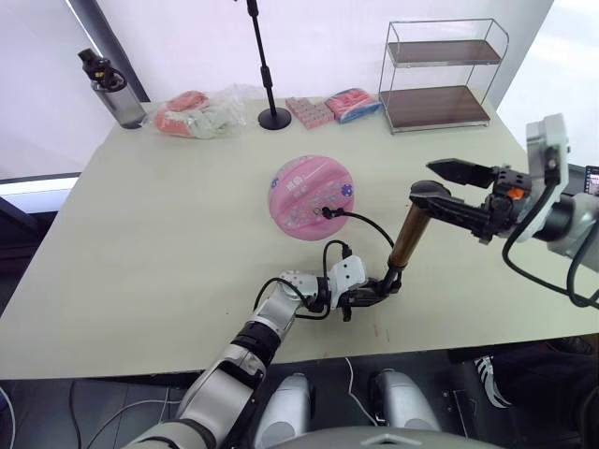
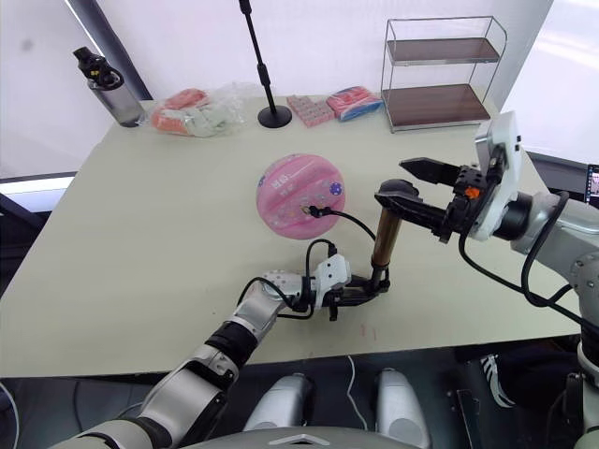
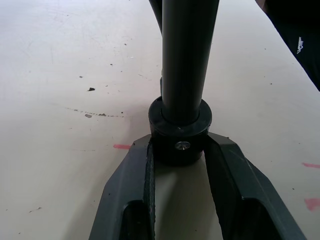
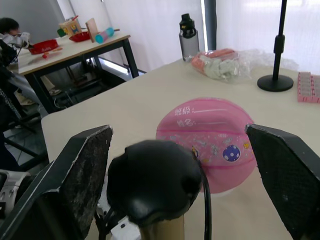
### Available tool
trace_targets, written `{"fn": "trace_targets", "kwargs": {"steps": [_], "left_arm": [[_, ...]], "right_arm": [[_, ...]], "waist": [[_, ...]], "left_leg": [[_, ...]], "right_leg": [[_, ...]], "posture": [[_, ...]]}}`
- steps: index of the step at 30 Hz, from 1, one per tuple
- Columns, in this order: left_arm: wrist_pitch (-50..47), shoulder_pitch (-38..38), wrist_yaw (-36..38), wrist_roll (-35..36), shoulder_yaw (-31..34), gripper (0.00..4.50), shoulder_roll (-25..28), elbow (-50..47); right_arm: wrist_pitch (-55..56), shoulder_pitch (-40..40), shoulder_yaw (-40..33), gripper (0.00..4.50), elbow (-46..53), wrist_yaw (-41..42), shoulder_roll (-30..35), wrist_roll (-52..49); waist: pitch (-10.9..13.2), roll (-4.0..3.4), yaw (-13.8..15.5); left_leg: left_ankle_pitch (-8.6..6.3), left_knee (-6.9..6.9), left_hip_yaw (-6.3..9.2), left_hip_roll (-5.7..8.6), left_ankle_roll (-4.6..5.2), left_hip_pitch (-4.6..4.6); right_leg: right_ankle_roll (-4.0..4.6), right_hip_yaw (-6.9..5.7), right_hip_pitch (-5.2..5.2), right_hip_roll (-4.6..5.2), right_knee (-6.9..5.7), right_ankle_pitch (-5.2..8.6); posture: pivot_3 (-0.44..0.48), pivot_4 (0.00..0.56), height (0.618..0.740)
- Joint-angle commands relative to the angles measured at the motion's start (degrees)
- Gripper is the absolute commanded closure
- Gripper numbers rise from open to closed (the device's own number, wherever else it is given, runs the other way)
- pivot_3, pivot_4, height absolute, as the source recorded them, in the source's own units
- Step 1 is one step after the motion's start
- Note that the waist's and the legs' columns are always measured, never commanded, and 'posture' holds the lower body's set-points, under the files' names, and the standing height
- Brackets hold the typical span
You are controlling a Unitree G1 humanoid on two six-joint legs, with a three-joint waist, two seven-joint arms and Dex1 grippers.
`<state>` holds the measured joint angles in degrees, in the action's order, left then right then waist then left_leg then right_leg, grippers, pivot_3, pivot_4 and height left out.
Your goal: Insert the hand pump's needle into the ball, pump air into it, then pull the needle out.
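Table (image 1: pixel 140 243): pale, carrying everything below.
Wire shelf (image 1: pixel 440 75): set at the far right corner.
Stand pole (image 1: pixel 267 65): upright behind the ball.
Ball (image 1: pixel 311 196): pink, round, placed mid-table; white lettering and stickers are seen.
Hand pump (image 1: pixel 408 236): bronze cylinder stood near-upright, near the ball; its hose (image 1: pixel 370 223) is run to the ball.
Left gripper (image 1: pixel 377 293): clamped on the pump's black base.
Right gripper (image 1: pixel 445 183): spread wide around the pump's black top.
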<state>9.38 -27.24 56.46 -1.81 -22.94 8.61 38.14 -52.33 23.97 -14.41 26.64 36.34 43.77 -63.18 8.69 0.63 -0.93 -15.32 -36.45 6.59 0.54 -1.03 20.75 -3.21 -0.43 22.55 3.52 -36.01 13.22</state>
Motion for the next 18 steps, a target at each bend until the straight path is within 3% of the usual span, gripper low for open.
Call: {"fn": "trace_targets", "kwargs": {"steps": [1, 18], "left_arm": [[-2.6, 3.2, 0.3, -3.3, -1.8, 3.41, 2.4, 5.0], [-3.0, 3.3, 0.3, -3.1, -1.7, 3.41, 2.1, 5.0]], "right_arm": [[1.5, 0.2, -0.8, 0.07, 2.5, -0.5, -0.8, -0.8], [2.5, -1.0, 0.5, 0.07, 3.7, -0.1, -1.6, 0.5]], "waist": [[0.0, 0.00, 0.0], [0.0, 0.00, 0.0]], "left_leg": [[0.00, 0.00, 0.00, 0.00, 0.00, -0.01], [0.00, 0.00, 0.01, -0.01, 0.00, -0.01]], "right_leg": [[-0.01, 0.00, 0.00, 0.00, -0.01, 0.00], [-0.01, 0.00, 0.00, -0.01, -0.03, 0.01]], "posture": [[0.000, 0.150, 0.731], [0.000, 0.150, 0.731]]}}
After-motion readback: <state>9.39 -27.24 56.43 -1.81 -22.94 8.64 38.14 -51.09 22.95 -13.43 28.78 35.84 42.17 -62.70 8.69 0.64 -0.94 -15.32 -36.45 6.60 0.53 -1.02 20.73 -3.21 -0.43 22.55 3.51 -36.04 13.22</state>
